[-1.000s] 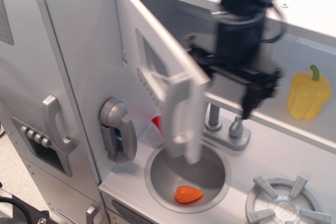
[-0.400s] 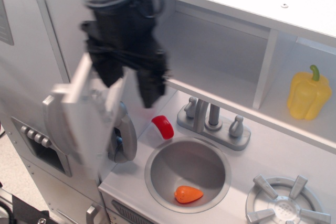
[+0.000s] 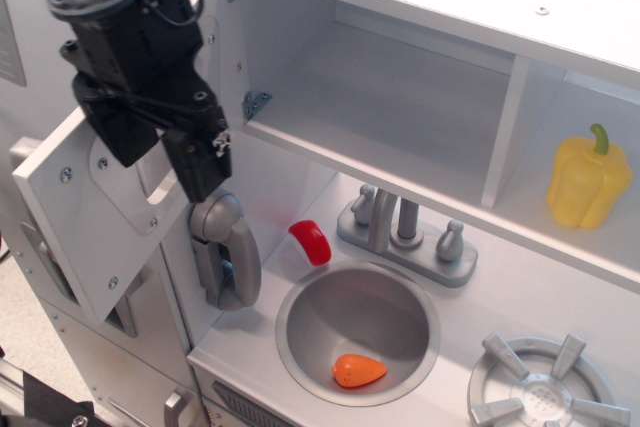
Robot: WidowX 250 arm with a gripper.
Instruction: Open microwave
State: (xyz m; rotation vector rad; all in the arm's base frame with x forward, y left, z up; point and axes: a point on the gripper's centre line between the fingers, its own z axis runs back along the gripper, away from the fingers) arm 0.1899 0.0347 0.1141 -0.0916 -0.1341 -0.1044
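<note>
The microwave is a box compartment (image 3: 400, 97) at the top of the toy kitchen, and its inside stands open and empty. Its door (image 3: 80, 237) is swung far out to the left on its hinges (image 3: 252, 103), so I see the white inner face with screws; the handle is hidden and the window shows partly behind my gripper. My black gripper (image 3: 160, 159) is in front of that inner face, near its upper part. Its two fingers (image 3: 200, 169) stand apart with the door panel showing between them, holding nothing.
A yellow pepper (image 3: 588, 179) sits in the shelf nook at right. Below are a faucet (image 3: 405, 232), a round sink (image 3: 300, 332) with an orange toy (image 3: 358, 371), a red piece (image 3: 311, 242), a burner (image 3: 545, 392) and a toy phone (image 3: 225, 252). The grey fridge (image 3: 20, 97) stands behind the door.
The microwave door has swung from half open over the sink to wide open at the left. My gripper has moved from the right of the door across to the left with it.
</note>
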